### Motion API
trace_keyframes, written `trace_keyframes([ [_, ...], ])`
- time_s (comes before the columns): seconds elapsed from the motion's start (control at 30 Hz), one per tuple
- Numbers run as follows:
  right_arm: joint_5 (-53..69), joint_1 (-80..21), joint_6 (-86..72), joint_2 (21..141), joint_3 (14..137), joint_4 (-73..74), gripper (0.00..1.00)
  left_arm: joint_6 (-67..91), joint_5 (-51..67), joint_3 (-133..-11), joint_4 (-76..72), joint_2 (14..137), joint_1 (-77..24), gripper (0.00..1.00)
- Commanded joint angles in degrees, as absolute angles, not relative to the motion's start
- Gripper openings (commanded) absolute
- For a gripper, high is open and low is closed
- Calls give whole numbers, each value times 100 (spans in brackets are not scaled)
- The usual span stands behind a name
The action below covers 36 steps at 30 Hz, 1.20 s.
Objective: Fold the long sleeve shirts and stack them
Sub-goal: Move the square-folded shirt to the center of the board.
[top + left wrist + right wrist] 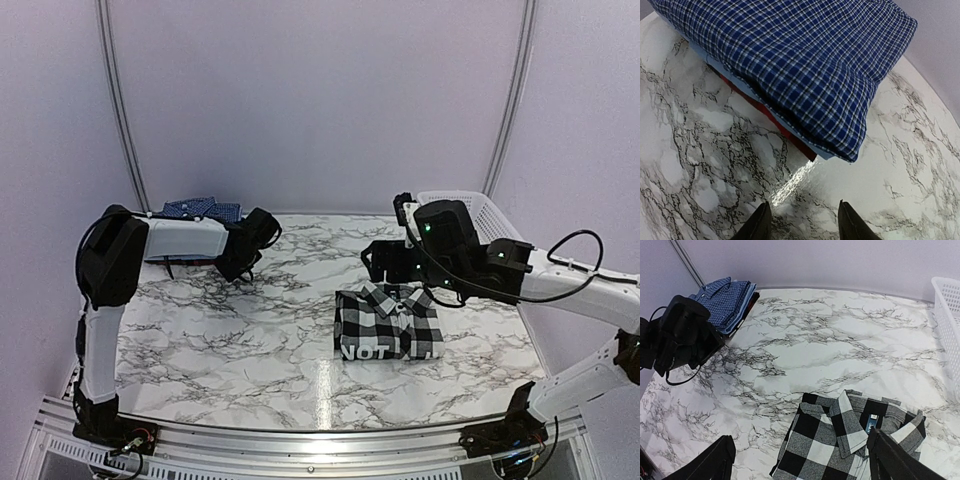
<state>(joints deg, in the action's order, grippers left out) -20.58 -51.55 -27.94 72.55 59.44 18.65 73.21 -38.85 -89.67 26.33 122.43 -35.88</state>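
**Checked shirt folded; both jaws released**

White print on the b/w checked shirt (pixel 388 322) reads "NOT", rest unclear. It lies folded, collar up, mid-right on the marble-look tabletop (pixel 230 330), just below your R jaws, which are spread wide w/ nothing held. L jaws are apart and empty, near the blue fine-check shirt stack (pixel 790 65), far left.

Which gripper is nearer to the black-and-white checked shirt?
Right. The right gripper hovers above the collar of the checked shirt; the left gripper is far off, beside the blue shirt stack.
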Motion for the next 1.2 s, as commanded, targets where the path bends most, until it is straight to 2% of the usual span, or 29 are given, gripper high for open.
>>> trace_keyframes([
  [0.0, -1915, -5123, -2699, 7020, 6083, 1993, 88, 7362, -4055, -9359, 2978, 12611, -3476, 46],
  [0.3, -1940, -5124, -2760, 6695, 5868, 1895, 88, 7053, -4017, -9746, 3041, 13056, -3155, 44],
  [0.4, -1977, -5124, -2810, 6654, 5800, 1898, 88, 6835, -3956, -9978, 3043, 13234, -3098, 40],
  [0.57, -1993, -5124, -2887, 6649, 5696, 1886, 88, 6794, -3911, -10049, 3040, 13347, -3050, 22],
  [0.63, -1975, -5120, -2908, 6659, 5642, 1873, 88, 6768, -3884, -10061, 3034, 13367, -3050, 10],
  [0.67, -1973, -5121, -2918, 6662, 5623, 1866, 88, 6763, -3854, -10063, 3035, 13375, -3050, 1],
  [1.17, -1917, -5122, -2936, 6682, 5411, 1724, 88, 7114, -3819, -9644, 3033, 12903, -3467, 0],
])
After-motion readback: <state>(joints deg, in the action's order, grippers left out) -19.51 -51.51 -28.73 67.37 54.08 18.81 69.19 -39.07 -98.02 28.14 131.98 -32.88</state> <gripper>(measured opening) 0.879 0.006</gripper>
